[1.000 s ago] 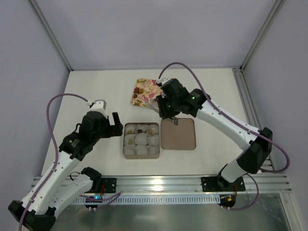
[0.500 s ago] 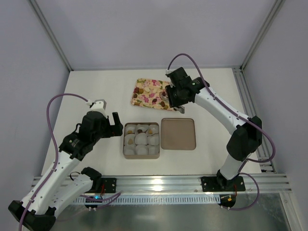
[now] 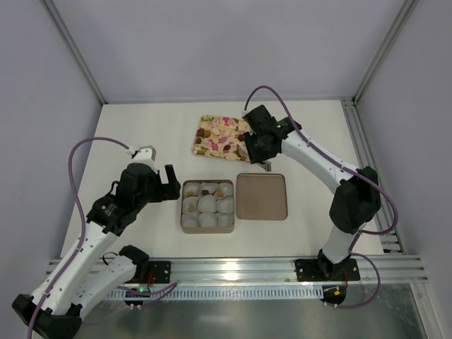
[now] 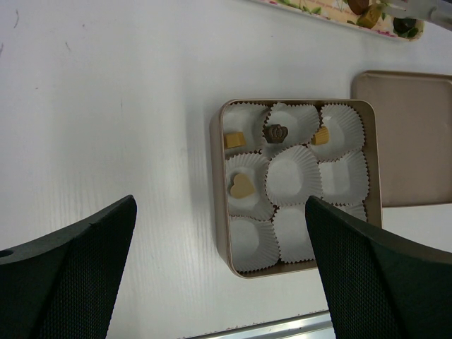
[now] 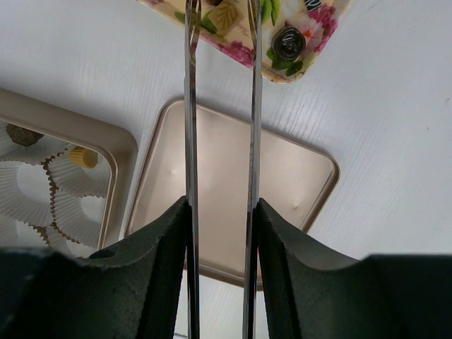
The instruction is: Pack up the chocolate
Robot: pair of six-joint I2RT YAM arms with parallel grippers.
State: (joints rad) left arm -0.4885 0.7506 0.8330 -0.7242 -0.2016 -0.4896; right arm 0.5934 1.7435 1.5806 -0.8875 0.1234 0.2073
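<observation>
The square brown box [image 3: 182, 209] holds white paper cups, and several cups hold chocolates: a tan heart [image 4: 242, 186], a dark crown [image 4: 274, 133] and a tan piece [image 4: 234, 140]. More chocolates lie on the flower-print tray [image 3: 209, 148]. My right gripper [image 3: 254, 151] is shut on metal tongs [image 5: 189, 106]. The tong blades reach over the tray's near edge [image 5: 321, 25], either side of a tan leaf chocolate [image 5: 224, 18], with a dark round bonbon [image 5: 289, 44] beside them. My left gripper [image 4: 220, 205] is open and empty, above the box's left side.
The box lid [image 3: 261, 196] lies flat to the right of the box, under the right wrist [image 5: 282, 176]. Metal frame posts stand at the table's back corners and a rail runs along the near edge.
My right arm has moved with the tongs down and further right, to the tray's right end. The left arm has not moved.
</observation>
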